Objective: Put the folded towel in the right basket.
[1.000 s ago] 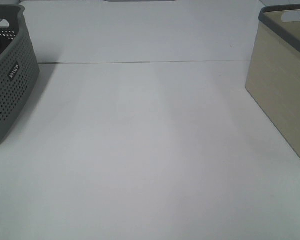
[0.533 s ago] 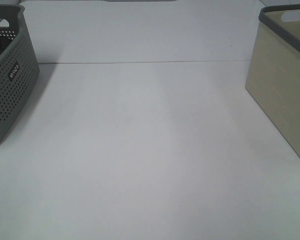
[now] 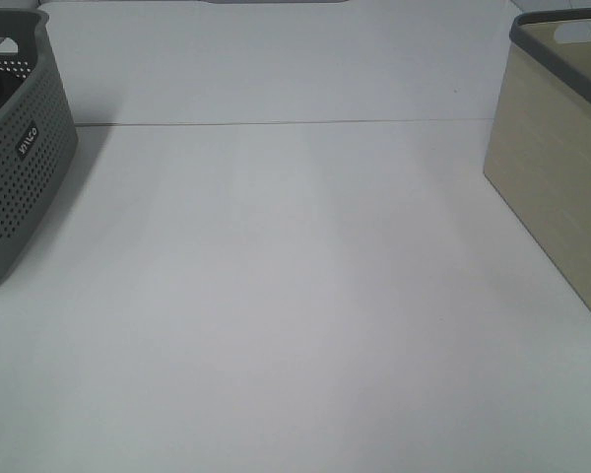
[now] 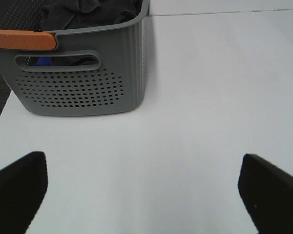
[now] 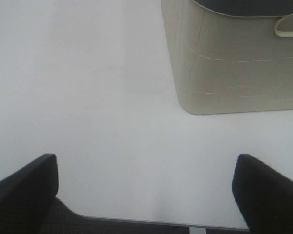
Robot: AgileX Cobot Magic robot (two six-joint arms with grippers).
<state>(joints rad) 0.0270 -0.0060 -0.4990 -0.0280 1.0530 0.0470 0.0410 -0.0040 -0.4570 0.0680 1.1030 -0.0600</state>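
The right basket [image 3: 557, 158] is beige with a dark grey rim and stands at the table's right edge; it also shows in the right wrist view [image 5: 234, 53]. No folded towel shows on the table. Dark cloth [image 4: 88, 12] lies inside the grey perforated left basket [image 4: 83, 87], which also stands at the left edge in the high view [image 3: 20, 148]. My left gripper [image 4: 144, 192] is open and empty, over bare table short of the grey basket. My right gripper [image 5: 146, 192] is open and empty, near the table's front edge, short of the beige basket. Neither arm shows in the high view.
The white table [image 3: 295, 296] has a thin seam line [image 3: 276, 123] across its far part. The grey basket has an orange handle strip [image 4: 22, 40] on its rim. The table's front edge [image 5: 136, 220] shows in the right wrist view.
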